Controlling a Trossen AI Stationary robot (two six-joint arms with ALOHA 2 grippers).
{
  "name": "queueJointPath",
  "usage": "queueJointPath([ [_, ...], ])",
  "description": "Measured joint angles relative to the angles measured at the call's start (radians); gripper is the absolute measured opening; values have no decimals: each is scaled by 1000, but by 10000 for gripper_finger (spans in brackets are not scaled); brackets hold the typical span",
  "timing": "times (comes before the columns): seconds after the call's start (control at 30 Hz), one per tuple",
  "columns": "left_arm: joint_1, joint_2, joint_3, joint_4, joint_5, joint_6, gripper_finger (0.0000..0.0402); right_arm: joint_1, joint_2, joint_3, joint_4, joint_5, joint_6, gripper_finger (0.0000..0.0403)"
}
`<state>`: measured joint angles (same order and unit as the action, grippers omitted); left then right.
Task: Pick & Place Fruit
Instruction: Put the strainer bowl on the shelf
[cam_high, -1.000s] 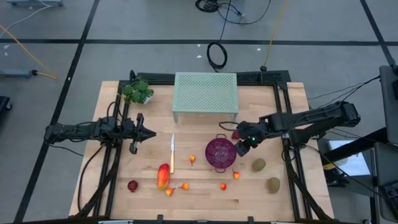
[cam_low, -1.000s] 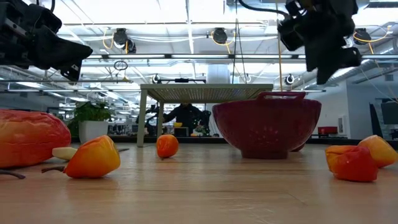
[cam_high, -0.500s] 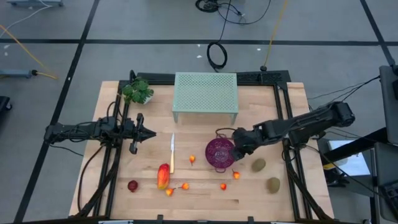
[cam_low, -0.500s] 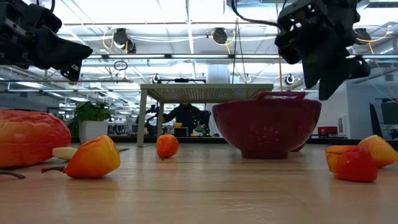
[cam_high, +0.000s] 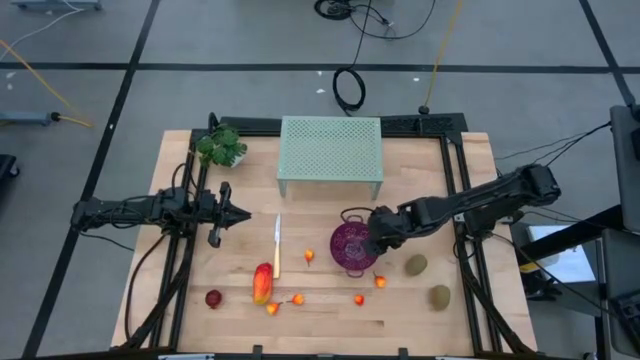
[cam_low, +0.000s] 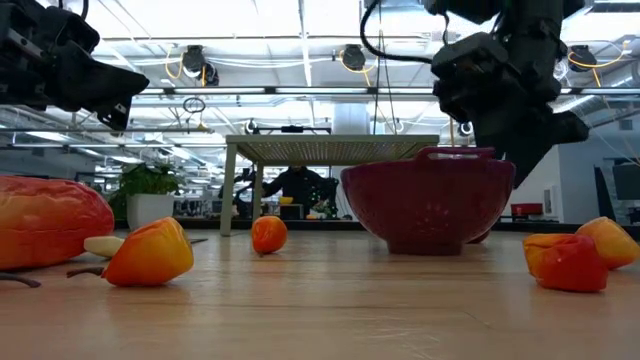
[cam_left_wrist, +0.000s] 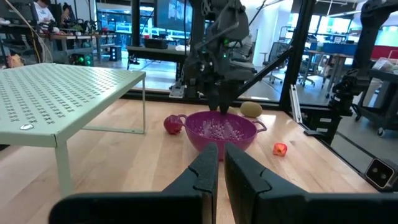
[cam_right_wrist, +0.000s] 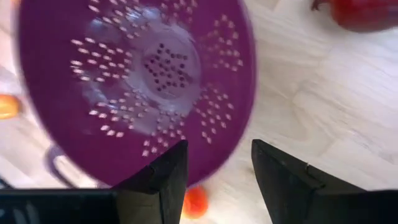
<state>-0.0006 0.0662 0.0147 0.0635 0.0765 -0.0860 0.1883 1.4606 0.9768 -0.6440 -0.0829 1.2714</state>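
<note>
Right pincer (cam_high: 372, 232) is hanging just above the rim of the purple colander (cam_high: 351, 246), on the side facing the kiwi-like ovals. Its fingers are standing apart with nothing between them, and I'm looking straight down through the gap at the empty perforated bowl.

So I'm reading this as still hunting for a first fruit, since nothing is sitting in the colander yet. The nearest candidate is the dark red ball (cam_left_wrist: 173, 124), lying on the table (cam_high: 450, 318) right beside the colander on the rack side. The kiwi-like ovals (cam_high: 416, 264) are on the colander's far side from the knife (cam_high: 277, 246). The mango-like fruit (cam_high: 262, 283) and the other dark red ball (cam_high: 213, 298) are well off beyond the knife, and the small orange-red pieces (cam_high: 359, 299) are scattered in front of the colander.

Doing it well, I'm thinking: slide clear of the rim before dropping, so a finger isn't clipping the colander and shoving it. Come down straddling the ball across its middle, since a round thing will probably roll if only one finger touches first.

Left pincer (cam_high: 240, 214) is parked beyond the knife, fingers squeezed together, empty.
</note>
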Motion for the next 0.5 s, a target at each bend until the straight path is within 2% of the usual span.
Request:
queueJointPath([
  [0.33,0,0,0,0,0,0,26,-4,45,0,16,24,-25,167],
  [0.5,0,0,0,0,0,0,26,-7,45,0,17,36,-26,128],
])
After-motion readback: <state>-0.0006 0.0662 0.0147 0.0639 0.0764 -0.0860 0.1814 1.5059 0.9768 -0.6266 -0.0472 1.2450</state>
